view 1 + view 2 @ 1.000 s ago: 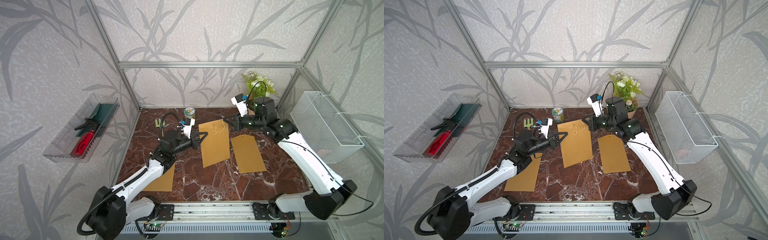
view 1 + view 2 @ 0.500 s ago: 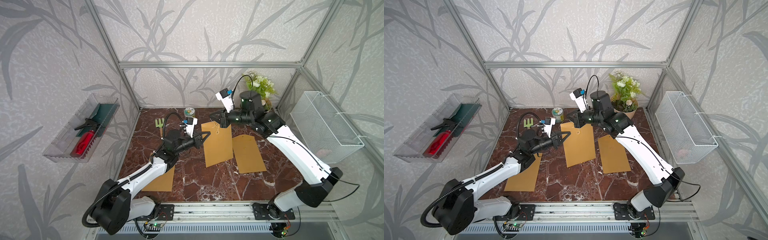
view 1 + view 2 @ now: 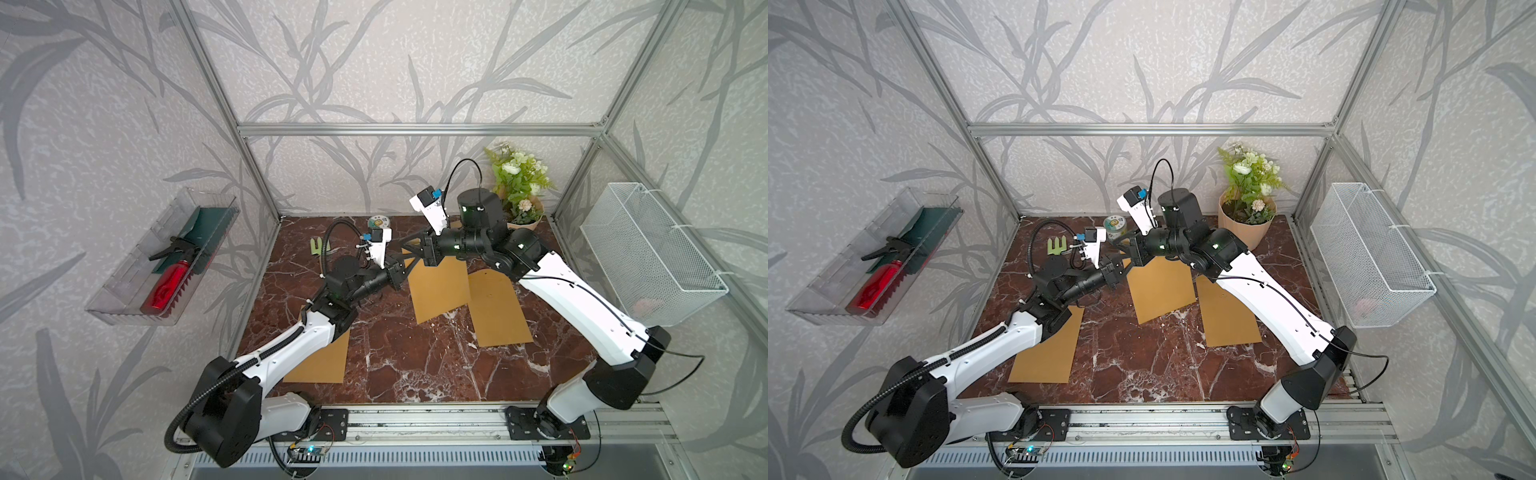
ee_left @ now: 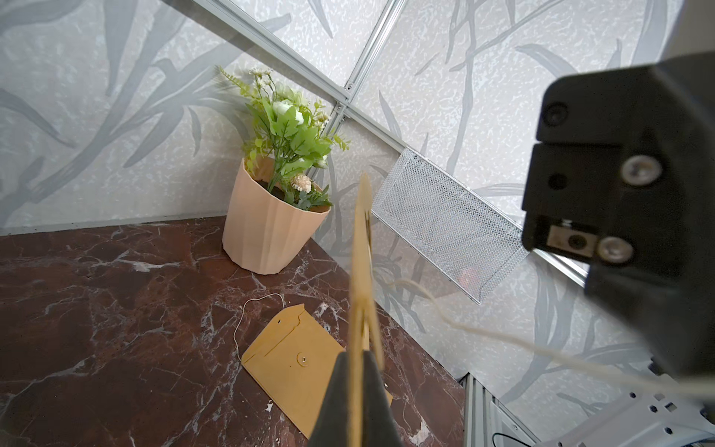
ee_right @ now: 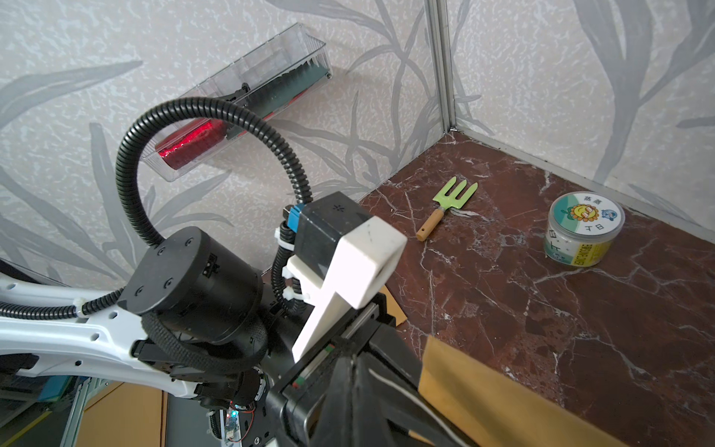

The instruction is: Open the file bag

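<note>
Kraft-paper file bag [image 3: 440, 291] sits mid-frame in both top views. Its lower edge hangs above the marbled tabletop [image 3: 395, 365] and its upper left corner is raised off it. The left gripper [image 3: 404, 266] is clamped on that corner. In the left wrist view the bag [image 4: 360, 251] shows edge-on, rising from between the two dark fingers [image 4: 334, 398] that press on either face.

The right gripper [image 3: 409, 246] reaches in from the right of the frame, just above the left one, with its jaws closed. In the right wrist view a thin pale string [image 5: 402, 393] comes out from between its fingers [image 5: 348, 406] — pinched, as far as can be told — and runs toward the bag. In the left wrist view the same string [image 4: 541, 354] stretches from the bag to the lower right of the frame.

A second file bag [image 3: 496, 307] lies flat just right of the held one. A third [image 3: 324, 361] lies at lower left, partly under the left arm. A flower pot [image 3: 1246, 224] stands at the upper right of the tabletop. A green hand fork [image 3: 318, 246] and a round tin [image 3: 378, 221] sit near its upper edge.
</note>
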Tool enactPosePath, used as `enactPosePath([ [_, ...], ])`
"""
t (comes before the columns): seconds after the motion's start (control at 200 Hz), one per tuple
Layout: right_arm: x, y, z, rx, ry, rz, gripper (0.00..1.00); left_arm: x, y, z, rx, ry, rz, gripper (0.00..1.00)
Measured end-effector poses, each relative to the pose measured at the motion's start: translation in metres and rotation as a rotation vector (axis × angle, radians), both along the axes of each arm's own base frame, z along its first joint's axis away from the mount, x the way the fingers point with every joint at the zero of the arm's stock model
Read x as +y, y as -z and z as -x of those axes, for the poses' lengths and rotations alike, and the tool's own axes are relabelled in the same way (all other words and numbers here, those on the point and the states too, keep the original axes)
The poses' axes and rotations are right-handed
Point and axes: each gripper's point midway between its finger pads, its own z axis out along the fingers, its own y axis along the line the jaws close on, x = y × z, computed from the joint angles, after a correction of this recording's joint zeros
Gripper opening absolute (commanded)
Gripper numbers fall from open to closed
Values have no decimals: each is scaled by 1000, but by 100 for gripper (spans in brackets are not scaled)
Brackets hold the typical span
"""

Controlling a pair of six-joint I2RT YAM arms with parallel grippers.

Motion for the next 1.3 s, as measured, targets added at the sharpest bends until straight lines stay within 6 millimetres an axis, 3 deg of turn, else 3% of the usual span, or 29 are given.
enactPosePath([
  [0.41, 15, 0, 20, 5, -51, -9, 0, 4, -6, -16, 5, -68, 52, 0],
  [0.595, 12, 9, 26, 16, -54, 4, 0, 10, -11, -21, -7, -100, 62, 0],
  [1.3, -32, 98, 26, 60, 101, 234, 0, 34, -36, -30, -49, -184, 90, 0],
])
